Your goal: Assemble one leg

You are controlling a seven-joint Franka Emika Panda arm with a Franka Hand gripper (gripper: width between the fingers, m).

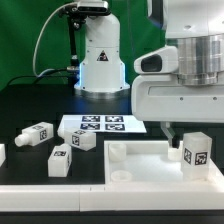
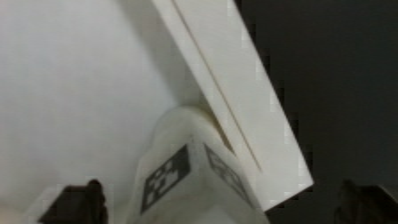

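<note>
A white leg [image 1: 195, 152] with a black-and-white tag stands upright on the right corner of the large white panel [image 1: 135, 170]. My gripper [image 1: 183, 138] hangs right over it. In the wrist view the leg [image 2: 187, 170] stands against the panel's raised rim [image 2: 222, 85], between my two dark fingertips [image 2: 80, 203]. The gripper [image 2: 222, 208] is open, with a gap on each side of the leg. Whether the leg is fixed in the panel cannot be told.
Three loose legs lie on the black table at the exterior view's left: one [image 1: 36, 134], one [image 1: 82, 141] and one [image 1: 60, 161]. The marker board [image 1: 100, 125] lies behind the panel. The robot base [image 1: 100, 60] stands at the back.
</note>
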